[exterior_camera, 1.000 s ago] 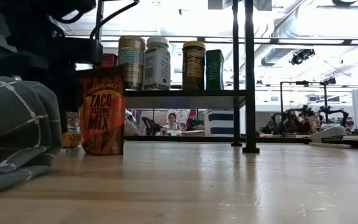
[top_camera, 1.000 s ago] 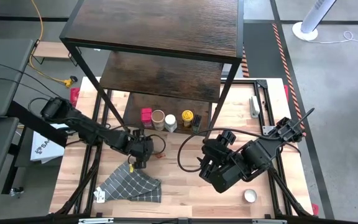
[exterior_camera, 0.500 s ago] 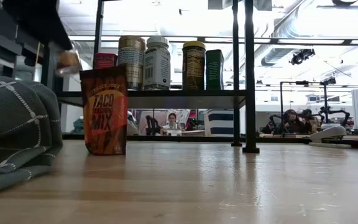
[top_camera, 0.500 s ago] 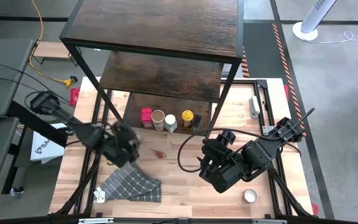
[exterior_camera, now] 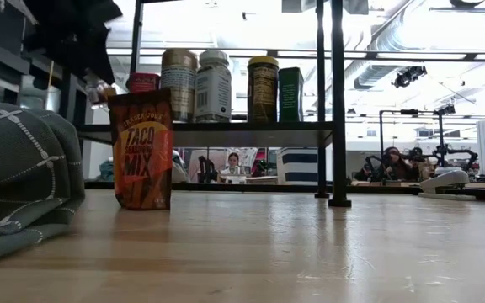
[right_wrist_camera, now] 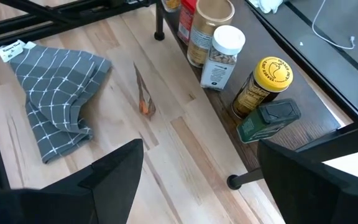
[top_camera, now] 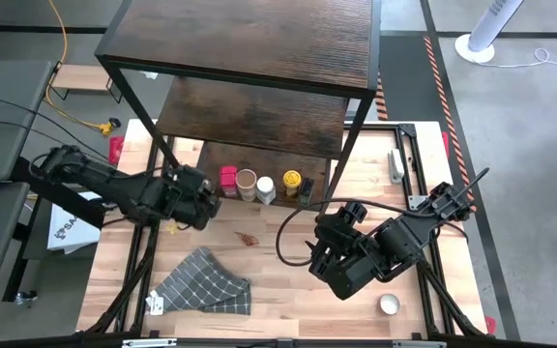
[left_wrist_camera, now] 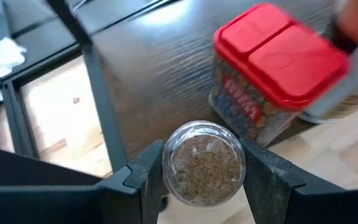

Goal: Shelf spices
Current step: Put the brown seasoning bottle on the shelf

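Note:
The shelf (top_camera: pixel 249 39) is a tall unit of dark wood boards on a black frame. On its lowest board (exterior_camera: pixel 251 133) stand a red-lidded jar (top_camera: pixel 228 182), a tan-lidded jar (top_camera: pixel 247 185), a white-lidded bottle (top_camera: pixel 265 190), a yellow-lidded jar (top_camera: pixel 291 183) and a dark green tin (top_camera: pixel 306 189). My left gripper (top_camera: pixel 196 198) is at that board's left end, shut on a small clear jar of brown spice (left_wrist_camera: pixel 202 163) beside the red-lidded jar (left_wrist_camera: pixel 278 59). My right gripper (top_camera: pixel 322 261) hangs open over the table's middle right, its fingers wide apart (right_wrist_camera: pixel 197 180). My left gripper pinches the small jar by its glass side (left_wrist_camera: pixel 169 168), one finger (left_wrist_camera: pixel 145 180) on each flank. The jar's round end faces the wrist camera, with spice showing through the glass. It is lifted clear (exterior_camera: pixel 99 91) over the board's left end (left_wrist_camera: pixel 154 68).
A taco mix packet (exterior_camera: pixel 141 150) stands upright on the table in front of the shelf (top_camera: pixel 247 236). A grey checked cloth (top_camera: pixel 204 282) lies bunched near the table's near left edge. A small round metal tin (top_camera: pixel 389 304) sits near the right corner. Black shelf legs (exterior_camera: pixel 338 109) stand on the table.
My left gripper has lifted the small jar off the table beside the taco packet. It swung up and left, then moved toward the far edge to the left end of the shelf's lowest board. The jar now hangs at the height of that board. The right arm has kept still.

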